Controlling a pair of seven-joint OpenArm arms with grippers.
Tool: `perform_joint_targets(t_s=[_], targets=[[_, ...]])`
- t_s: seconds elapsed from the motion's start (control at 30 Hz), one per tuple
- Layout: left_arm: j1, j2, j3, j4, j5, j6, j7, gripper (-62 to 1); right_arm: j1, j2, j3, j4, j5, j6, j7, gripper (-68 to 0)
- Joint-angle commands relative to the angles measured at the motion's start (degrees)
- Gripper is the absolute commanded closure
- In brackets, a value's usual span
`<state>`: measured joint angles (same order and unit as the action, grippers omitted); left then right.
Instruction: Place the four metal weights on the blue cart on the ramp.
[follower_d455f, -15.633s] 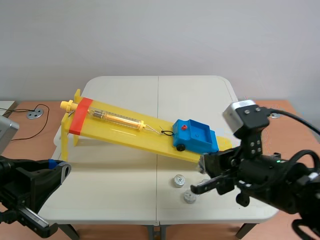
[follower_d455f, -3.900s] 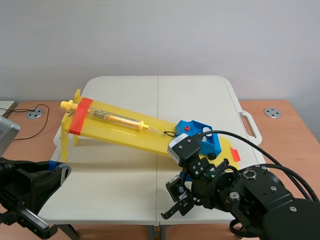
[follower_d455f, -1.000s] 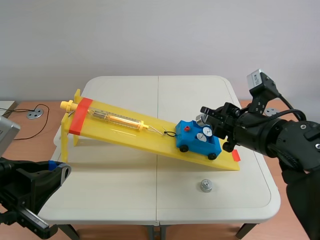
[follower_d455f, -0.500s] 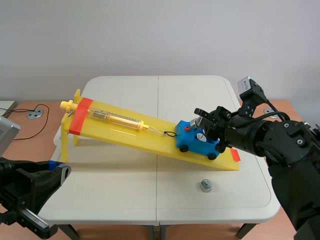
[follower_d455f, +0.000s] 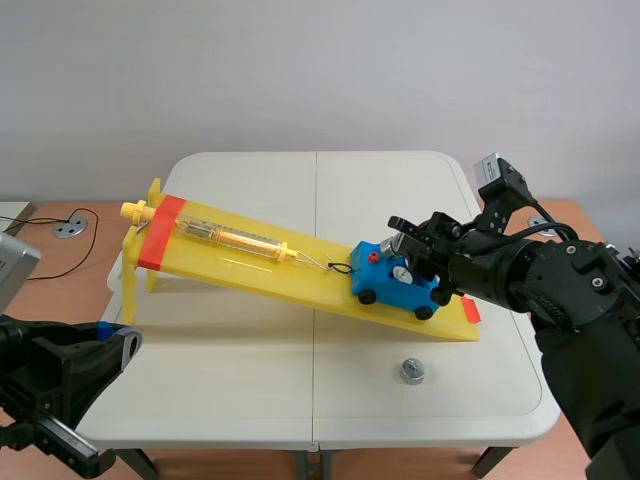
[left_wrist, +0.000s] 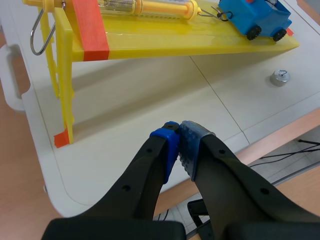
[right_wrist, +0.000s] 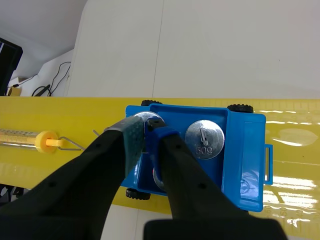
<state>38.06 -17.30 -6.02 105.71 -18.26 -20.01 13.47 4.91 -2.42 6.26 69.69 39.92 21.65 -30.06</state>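
Risk: right gripper (right_wrist: 147, 137), pinching a round silver metal weight (right_wrist: 150, 118) inside the blue plastic cart (right_wrist: 245, 145), could shove that cart down the yellow plastic ramp (right_wrist: 60, 112); left gripper (left_wrist: 179, 132) closed, empty.

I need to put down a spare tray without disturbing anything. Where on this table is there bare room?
The far half of the table, behind the yellow ramp, is bare, and so is the near left part between the ramp and the loose weight. The ramp's low end is crowded: blue cart and right gripper.
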Motion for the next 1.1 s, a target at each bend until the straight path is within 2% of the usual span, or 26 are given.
perform_joint_targets(t_s=[0.0, 0.07, 0.2, 0.3, 0.5, 0.77, 1.07], targets=[[-2.05, 0.31, -0.74, 3.69, -3.39, -1.20, -5.90, -2.7, 6.32, -0.13, -0.90, 4.07, 3.80, 1.95, 7.45, -14.5], [-2.05, 0.31, -0.74, 3.69, -3.39, -1.20, -5.90, -2.7, 6.34, -0.13, -0.44, 4.07, 3.80, 1.99, 7.48, -19.0], [-2.05, 0.31, -0.74, 3.69, -3.39, -1.20, -5.90, -2.7, 6.27, 0.02, 1.07, 4.07, 3.82, 2.54, 7.39, -22.1], [-2.05, 0.31, -0.74, 3.69, -3.39, -1.20, -5.90, -2.7, 6.21, 0.35, 2.67, 4.15, 3.89, 5.01, 6.91, -25.1], [-2.05, 0.31, -0.74, 3.69, -3.39, -1.20, -5.90, -2.7, 5.18, 1.92, 5.42, 5.88, 4.92, 10.88, 5.77, -26.1], [-2.05, 0.31, -0.74, 3.69, -3.39, -1.20, -5.90, -2.7, -2.89, 7.78, 6.34, 15.69, 5.79, 14.29, 5.49, -27.4], [-2.05, 0.31, -0.74, 3.69, -3.39, -1.20, -5.90, -2.7, -14.88, 16.65, 7.17, 28.63, 5.73, 14.45, 5.27, -27.4]])
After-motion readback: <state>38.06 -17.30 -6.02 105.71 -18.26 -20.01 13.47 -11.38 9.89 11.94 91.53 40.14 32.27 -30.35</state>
